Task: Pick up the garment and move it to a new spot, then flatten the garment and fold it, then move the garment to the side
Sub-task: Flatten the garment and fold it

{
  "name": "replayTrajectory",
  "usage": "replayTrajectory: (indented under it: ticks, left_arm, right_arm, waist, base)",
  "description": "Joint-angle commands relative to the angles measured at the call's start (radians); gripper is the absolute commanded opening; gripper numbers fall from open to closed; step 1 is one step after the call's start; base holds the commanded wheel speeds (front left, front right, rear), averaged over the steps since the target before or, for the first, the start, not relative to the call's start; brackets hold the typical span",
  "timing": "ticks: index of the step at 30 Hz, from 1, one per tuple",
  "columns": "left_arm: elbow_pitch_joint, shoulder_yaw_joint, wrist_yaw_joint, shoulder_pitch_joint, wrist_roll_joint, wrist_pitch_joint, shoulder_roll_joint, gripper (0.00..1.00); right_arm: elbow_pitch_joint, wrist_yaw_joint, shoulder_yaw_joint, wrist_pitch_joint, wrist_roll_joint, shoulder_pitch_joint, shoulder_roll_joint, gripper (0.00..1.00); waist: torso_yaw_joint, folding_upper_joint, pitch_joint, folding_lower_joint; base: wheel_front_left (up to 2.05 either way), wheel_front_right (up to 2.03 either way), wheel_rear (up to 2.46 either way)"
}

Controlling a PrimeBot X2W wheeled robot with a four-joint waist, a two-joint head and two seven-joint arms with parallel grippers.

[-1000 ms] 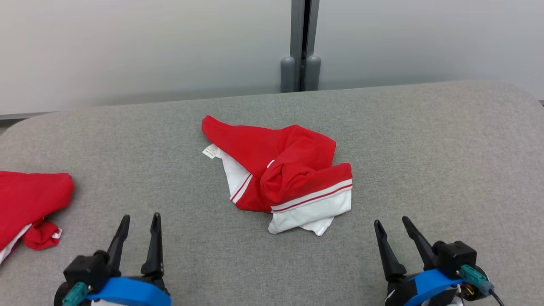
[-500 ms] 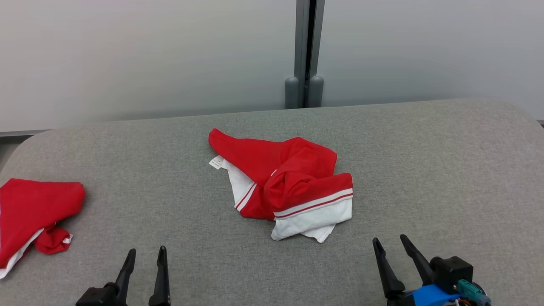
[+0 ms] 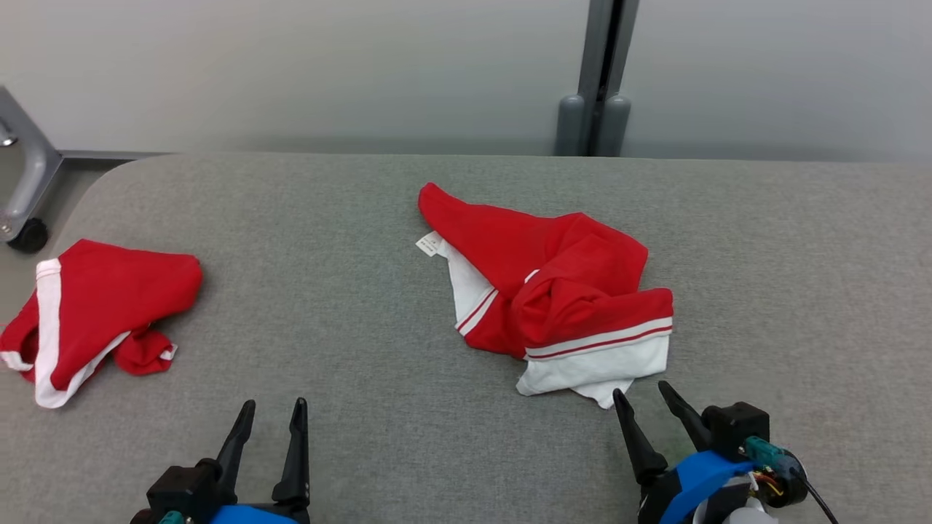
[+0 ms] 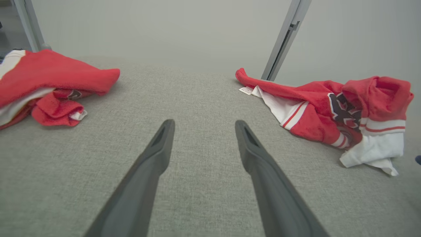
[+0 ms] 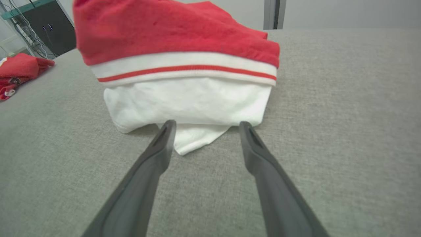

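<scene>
A crumpled red and white garment (image 3: 553, 291) lies near the middle of the grey padded table (image 3: 349, 240). My right gripper (image 3: 641, 389) is open, its tips just short of the garment's white lower edge (image 5: 184, 95). In the right wrist view the white corner lies between the fingers of that gripper (image 5: 207, 122), which hold nothing. My left gripper (image 3: 274, 402) stands open over bare table at the front left. From the left wrist view, the garment (image 4: 315, 112) sits off to the right of that gripper (image 4: 204, 122).
A second red and white garment (image 3: 95, 306) lies bunched at the table's left end (image 4: 49, 79). Behind the table is a grey wall with an upright post (image 3: 597, 109). A wheeled metal leg (image 3: 25, 196) stands off the far left corner.
The head camera has swung, shifting the whole picture right and bringing more of the left garment into view. My right gripper has come close to the garment's white edge. Both grippers stayed open.
</scene>
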Motion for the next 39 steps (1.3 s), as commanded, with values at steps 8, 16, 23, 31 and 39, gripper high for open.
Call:
replayTrajectory:
  ticks: [8,16,23,31,39]
  left_arm:
    - [0.004,-0.018,-0.001,-0.036,-0.028,-0.003,0.028,1.0]
    - [0.011,-0.015,-0.001,-0.041,-0.032,-0.003,0.037,1.0]
    - [0.011,-0.02,-0.001,-0.013,-0.02,-0.003,0.023,1.0]
    - [0.036,-0.033,-0.001,0.015,-0.007,-0.003,0.003,1.0]
    - [0.054,-0.033,-0.001,0.025,-0.002,-0.003,-0.011,1.0]
  right_arm:
    - [0.168,0.0,-0.013,0.0,0.001,-0.093,-0.004,1.0]
    - [0.278,0.0,0.048,0.01,0.08,-0.09,0.001,0.0]
    - [-0.007,0.0,0.064,-0.001,0.128,-0.101,-0.004,0.0]
    - [-0.306,0.0,0.147,-0.001,0.162,-0.231,-0.003,0.0]
    - [-0.345,0.0,0.302,0.011,0.219,-0.551,-0.003,0.0]
  waist:
    - [0.076,0.0,0.057,-0.0001]
    - [0.069,0.0,0.052,-0.0001]
    - [0.018,0.0,0.001,-0.0001]
    - [-0.016,0.0,-0.069,-0.0001]
    - [0.02,0.0,-0.091,-0.0001]
  base:
    - [0.0,0.0,0.0]
    - [0.0,0.0,0.0]
    - [0.0,0.0,0.0]
    - [0.0,0.0,0.0]
    - [0.0,0.0,0.0]
